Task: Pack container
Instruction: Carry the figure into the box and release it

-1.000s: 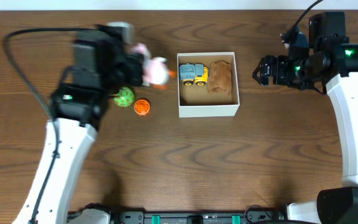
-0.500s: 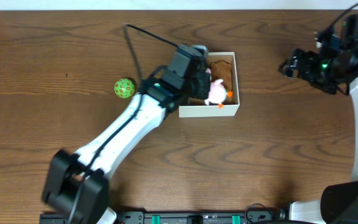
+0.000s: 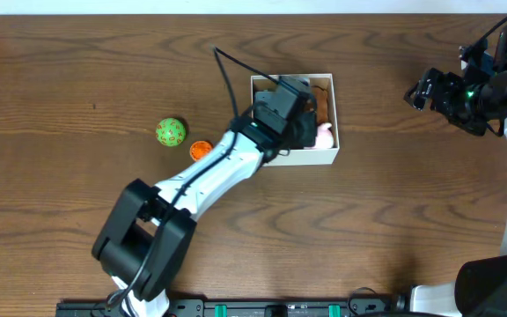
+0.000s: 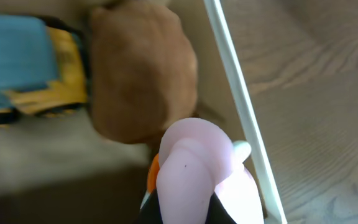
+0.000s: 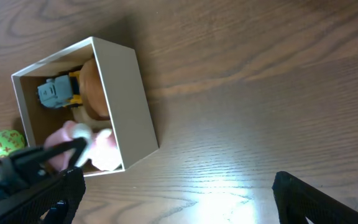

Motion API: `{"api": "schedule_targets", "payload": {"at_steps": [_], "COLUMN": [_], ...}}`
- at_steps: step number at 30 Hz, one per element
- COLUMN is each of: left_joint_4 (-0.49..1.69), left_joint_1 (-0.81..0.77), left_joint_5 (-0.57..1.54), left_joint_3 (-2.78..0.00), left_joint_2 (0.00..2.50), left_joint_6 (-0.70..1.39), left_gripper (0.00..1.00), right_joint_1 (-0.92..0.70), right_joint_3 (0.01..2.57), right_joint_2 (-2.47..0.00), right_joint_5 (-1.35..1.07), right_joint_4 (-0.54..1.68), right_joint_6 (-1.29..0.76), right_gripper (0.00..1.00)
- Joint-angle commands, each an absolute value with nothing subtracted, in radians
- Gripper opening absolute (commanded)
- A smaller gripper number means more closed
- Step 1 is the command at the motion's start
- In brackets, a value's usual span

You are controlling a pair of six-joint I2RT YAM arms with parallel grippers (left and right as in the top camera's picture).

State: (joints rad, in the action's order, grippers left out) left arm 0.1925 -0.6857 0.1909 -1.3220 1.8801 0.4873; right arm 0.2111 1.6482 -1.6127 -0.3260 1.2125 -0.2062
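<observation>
the brown wooden surface is carrying everything. the left arm is reaching into the white box, which is sitting open side up near the far middle of the surface. the right claw is hanging wide apart, well off to the box's right. the left claw is gripping a pink toy inside the box, by its right wall. a brown stuffed toy and a blue and yellow truck are lying side by side in the box. a green ball and a small orange piece are resting left of it.
</observation>
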Motion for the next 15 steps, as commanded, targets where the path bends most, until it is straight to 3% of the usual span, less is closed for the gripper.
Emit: {"api": "schedule_targets", "payload": {"at_steps": [1, 4, 8, 15], "left_joint_4": [0.187, 0.181, 0.181, 0.185], "left_joint_1": [-0.715, -0.723, -0.719, -0.686], "left_joint_5": [0.189, 0.189, 0.19, 0.19], "left_joint_3": [-1.332, -1.332, -1.332, -1.332], "left_joint_2": [1.889, 1.889, 1.888, 1.863], "left_joint_6": [0.515, 0.515, 0.514, 0.514], "left_gripper": [0.16, 0.39, 0.51, 0.53], "right_joint_1": [0.216, 0.216, 0.216, 0.216], "right_joint_3": [1.646, 1.646, 1.646, 1.646], "right_joint_2": [-1.614, -1.614, -1.614, -1.614], "right_joint_5": [-0.341, -0.341, -0.341, -0.341], "right_joint_4": [1.213, 1.214, 1.216, 1.216], "right_joint_6": [-0.22, -0.22, -0.22, -0.22], "right_gripper": [0.99, 0.99, 0.99, 0.99]}}
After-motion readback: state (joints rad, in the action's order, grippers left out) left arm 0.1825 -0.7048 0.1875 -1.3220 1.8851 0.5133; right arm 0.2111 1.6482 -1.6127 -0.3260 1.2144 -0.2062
